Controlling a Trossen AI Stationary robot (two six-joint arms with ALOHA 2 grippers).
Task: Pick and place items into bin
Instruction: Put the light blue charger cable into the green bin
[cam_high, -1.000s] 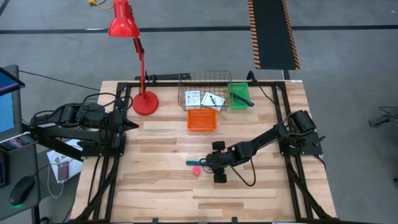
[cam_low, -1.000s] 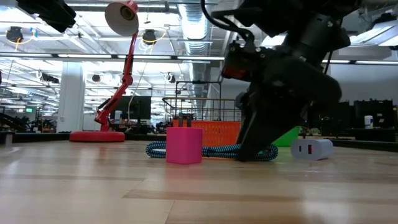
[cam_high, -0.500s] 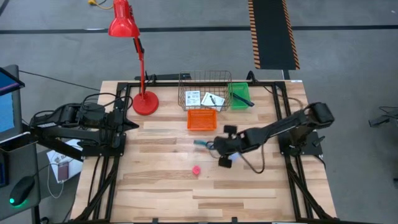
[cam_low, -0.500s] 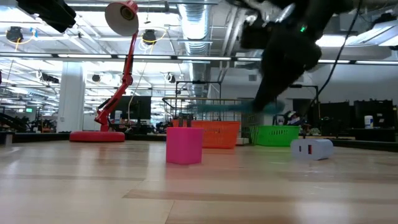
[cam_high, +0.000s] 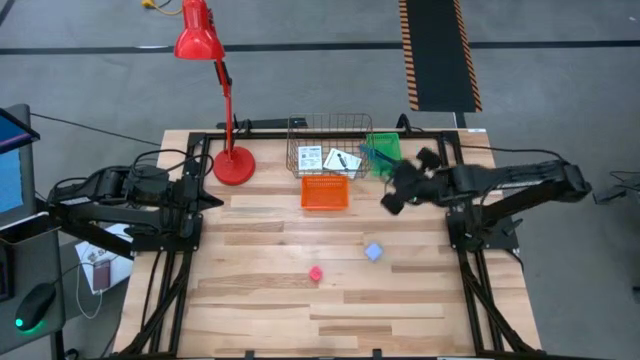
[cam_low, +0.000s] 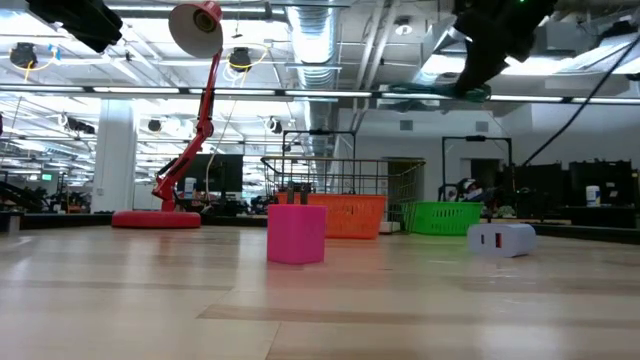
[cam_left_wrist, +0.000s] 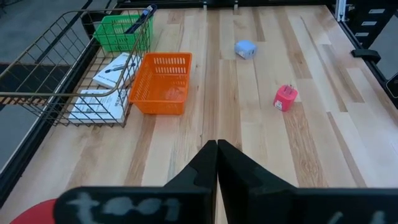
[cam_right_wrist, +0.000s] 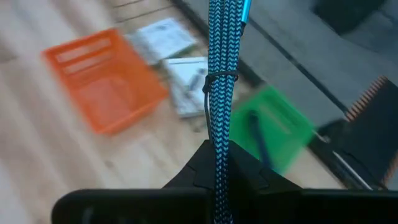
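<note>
You had the right gripper (cam_right_wrist: 217, 152) clenched on the bundled blue cord (cam_right_wrist: 218, 68), carried above the green bin (cam_high: 383, 152) near the tabletop's far right edge. Next, I judge, you needed to lower and release. The left gripper (cam_left_wrist: 216, 152) waited, closed.

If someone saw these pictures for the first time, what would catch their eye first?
Probably the tall red desk lamp at the table's far left. Next, the right claw, shut on a bundled blue braided cable, raised near the green bin at the far edge. A pink block and pale blue cube lie on the bare wood.
</note>
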